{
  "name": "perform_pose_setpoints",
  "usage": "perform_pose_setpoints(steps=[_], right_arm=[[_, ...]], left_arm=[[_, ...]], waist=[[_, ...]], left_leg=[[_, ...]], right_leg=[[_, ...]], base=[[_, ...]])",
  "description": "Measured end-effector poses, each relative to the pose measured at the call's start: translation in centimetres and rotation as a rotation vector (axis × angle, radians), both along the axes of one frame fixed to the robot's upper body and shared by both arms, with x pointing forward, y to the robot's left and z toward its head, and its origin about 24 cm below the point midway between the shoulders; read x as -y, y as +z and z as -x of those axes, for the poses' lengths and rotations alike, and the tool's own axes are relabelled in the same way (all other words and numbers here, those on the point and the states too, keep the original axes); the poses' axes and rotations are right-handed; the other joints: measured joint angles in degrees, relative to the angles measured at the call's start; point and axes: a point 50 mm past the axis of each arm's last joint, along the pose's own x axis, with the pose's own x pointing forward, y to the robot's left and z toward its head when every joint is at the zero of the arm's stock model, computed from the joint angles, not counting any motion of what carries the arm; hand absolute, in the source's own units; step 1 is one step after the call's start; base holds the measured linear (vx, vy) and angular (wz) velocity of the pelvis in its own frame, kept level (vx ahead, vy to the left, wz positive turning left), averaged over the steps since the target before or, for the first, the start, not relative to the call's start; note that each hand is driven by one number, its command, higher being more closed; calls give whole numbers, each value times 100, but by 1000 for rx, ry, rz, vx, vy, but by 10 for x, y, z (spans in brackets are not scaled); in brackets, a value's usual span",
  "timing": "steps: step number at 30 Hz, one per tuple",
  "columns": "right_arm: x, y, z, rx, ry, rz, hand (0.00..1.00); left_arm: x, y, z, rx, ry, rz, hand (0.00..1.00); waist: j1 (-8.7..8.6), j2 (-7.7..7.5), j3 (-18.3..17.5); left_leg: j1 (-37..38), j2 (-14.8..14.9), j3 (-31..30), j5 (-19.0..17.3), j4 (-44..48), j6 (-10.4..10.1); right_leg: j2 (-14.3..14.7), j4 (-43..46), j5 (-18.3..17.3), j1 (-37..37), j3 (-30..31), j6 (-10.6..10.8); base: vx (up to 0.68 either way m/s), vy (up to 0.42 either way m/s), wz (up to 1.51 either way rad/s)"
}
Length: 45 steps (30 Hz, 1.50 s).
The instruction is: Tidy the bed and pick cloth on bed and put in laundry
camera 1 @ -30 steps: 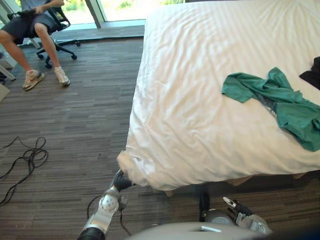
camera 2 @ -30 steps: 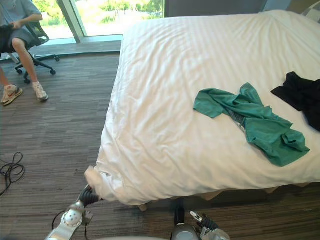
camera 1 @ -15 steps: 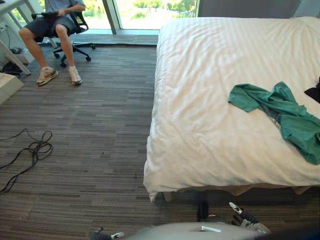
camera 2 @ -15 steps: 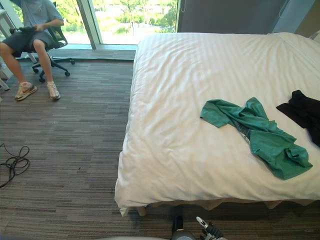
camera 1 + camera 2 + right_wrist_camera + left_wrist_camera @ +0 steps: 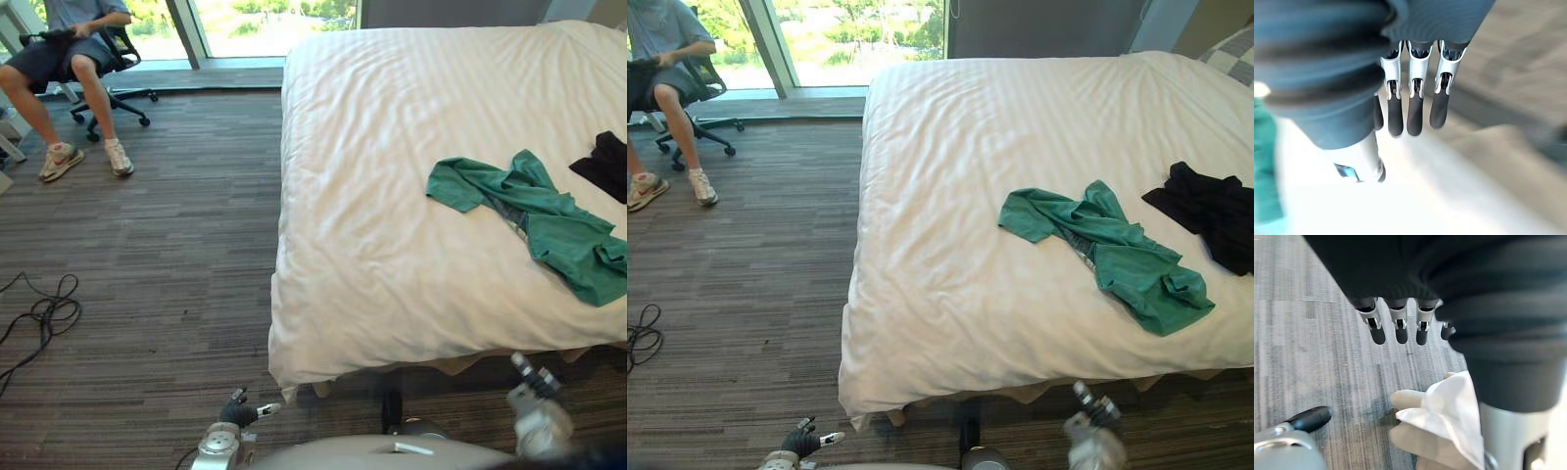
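Green cloth (image 5: pixel 1102 245): lies crumpled on the white bed (image 5: pixel 960 147), on its right half, nearer to the near edge than to the far one. Runs from a bunched sleeve on the left to a wider fold on the right. Touches neither robot hand.

Black cloth (image 5: pixel 1210 208): lies on the same bed farther right, just beside the green one but apart from it. Reaches the right border of the view.

Checked pillow (image 5: pixel 1232 57): sits at the far right corner of the bed.

Left robot hand (image 5: pixel 238 412): hangs low over the carpet floor (image 5: pixel 167 255), near the near left corner of the bed, a little apart from the hanging cover. Shows in its wrist view straight fingers (image 5: pixel 1396 330) in a loose row, with the thumb aside. Holds nothing. Past the fingers, a white corner of the bed cover (image 5: pixel 1449 411) above the floor.

Right robot hand (image 5: pixel 534 392): hangs below the near edge of the bed, on the right, on the near side of the green cloth and well apart from it. Has its fingers (image 5: pixel 1410 115) straight and side by side, with nothing between them.

Person (image 5: pixel 59 59): sits on an office chair (image 5: pixel 122 49) at the far left, by the window (image 5: pixel 862 39), well apart from the bed.
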Motion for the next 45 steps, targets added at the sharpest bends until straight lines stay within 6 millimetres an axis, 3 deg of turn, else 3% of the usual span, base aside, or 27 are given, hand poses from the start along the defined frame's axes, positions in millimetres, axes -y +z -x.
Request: perform_pose_setpoints(steps=[2,3,4,5,6,8,11,13,14,15,16,19,22,25,26,28,30,35,38,41,45], right_arm=[[24,41,-29,73,60,166,100],[30,52,-33,86,73,213,100],[37,75,-44,150,118,268,100],[40,101,-54,237,196,326,100],[39,114,-57,281,241,358,100],[21,161,-66,457,425,475,100],[-5,192,-65,603,630,551,100],[-47,210,-66,751,857,558,100],[-68,213,-64,812,971,540,100],[-107,213,-65,891,1163,484,100],[-122,212,-65,917,1240,451,100],[-199,185,-62,910,1578,215,100],[-248,165,-58,831,1779,139,100],[-289,176,-69,862,1891,181,100],[-302,186,-74,886,1931,208,100],[-318,199,-82,914,1959,227,100],[-330,210,-90,911,1987,259,100],[-362,222,-100,855,2050,299,100],[-366,225,-108,833,2021,317,100],[-366,232,-133,782,1906,376,100],[-344,245,-168,731,1691,420,100]], left_arm=[[-5,3,-4,13,-36,-19,0],[-6,4,-4,16,-40,-25,0],[-10,5,-1,13,-42,-36,0],[-13,4,6,-3,-39,-42,0],[-14,3,11,-14,-36,-44,0],[-15,0,30,-66,-23,-43,0],[-15,-2,42,-93,-15,-44,0],[-14,-3,51,-118,-10,-43,0],[-14,-4,52,-124,-12,-47,0],[-11,-5,53,-129,-9,-44,0],[-9,-6,53,-126,-8,-40,0],[3,-7,51,-115,-27,-21,0],[5,-6,43,-76,-48,-37,0],[1,0,19,1,-59,-41,0],[-1,2,12,19,-58,-41,0],[-2,5,3,55,-47,-36,0],[2,10,-14,111,-55,-26,0],[8,26,-51,250,-60,-7,0],[9,33,-63,292,-61,2,0],[15,40,-76,342,-92,12,0],[30,44,-87,372,-135,50,0]], waist=[[-10,-58,2],[12,-65,-1],[23,-77,-1],[11,-81,1],[-3,-81,1],[-115,-95,-3],[-137,-146,-20],[-142,-199,-52],[-136,-241,-77],[-132,-317,-121],[-118,-335,-120],[77,-315,-106],[243,-339,-41],[438,-424,434],[561,-319,593],[636,-437,795],[798,-338,1093],[898,-193,1793],[970,-157,1906],[1162,-61,2043],[1367,236,2205]], left_leg=[[-7,-12,-6,2,0,3],[-14,-12,-10,2,-1,4],[-20,-12,-13,3,-4,4],[-27,-12,-14,3,-8,4],[-31,-12,-14,3,-11,4],[-61,-7,-15,3,-12,4],[-123,-10,-11,5,-8,8],[-131,-22,-11,52,-7,41],[-149,-51,-18,108,-9,65],[-198,-123,-34,236,-14,91],[-198,-148,-43,276,-18,101],[-210,-218,-207,384,-17,145],[-459,-225,-355,357,-2,162],[-981,-215,-498,156,246,251],[-1211,-162,-516,192,274,317],[-1362,-261,-648,273,347,280],[-1605,-287,-738,339,603,256],[-2238,-302,-980,255,1070,247],[-2459,-310,-1071,218,1216,263],[-2770,-370,-1225,214,1319,277],[-3299,-496,-1364,270,1450,342]], right_leg=[[-2,0,2,-6,2,3],[-2,-1,2,-9,-1,3],[-2,-1,1,-18,-1,3],[-3,-1,-2,-28,0,3],[-3,-1,-4,-35,2,5],[-11,-1,-7,-66,6,5],[-13,0,-6,-131,16,4],[-27,0,0,-140,32,-4],[-55,1,3,-153,36,-6],[-112,2,31,-180,35,-14],[-130,3,48,-176,32,-16],[-230,10,72,-104,-84,-18],[-307,1,20,-253,-239,-20],[-338,0,4,-560,-185,4],[-312,79,44,-752,-164,-70],[-375,230,100,-819,-158,-109],[-379,156,238,-876,-193,-94],[-394,148,332,-1156,-402,-61],[-407,146,337,-1246,-492,-66],[-458,124,349,-1416,-636,-83],[-609,285,351,-1865,-777,-80]], base=[[0,0,0],[0,0,0],[0,0,0],[0,0,0],[0,0,0],[0,0,0],[0,0,0],[0,0,0],[-35,-20,2],[-47,-33,5],[-48,-28,9],[-71,-26,24],[-118,-20,36],[-190,-40,30],[-202,-60,18],[-16,-7,32],[2,15,24],[-26,-3,21],[-19,23,25],[-19,34,27],[-3,71,22]])
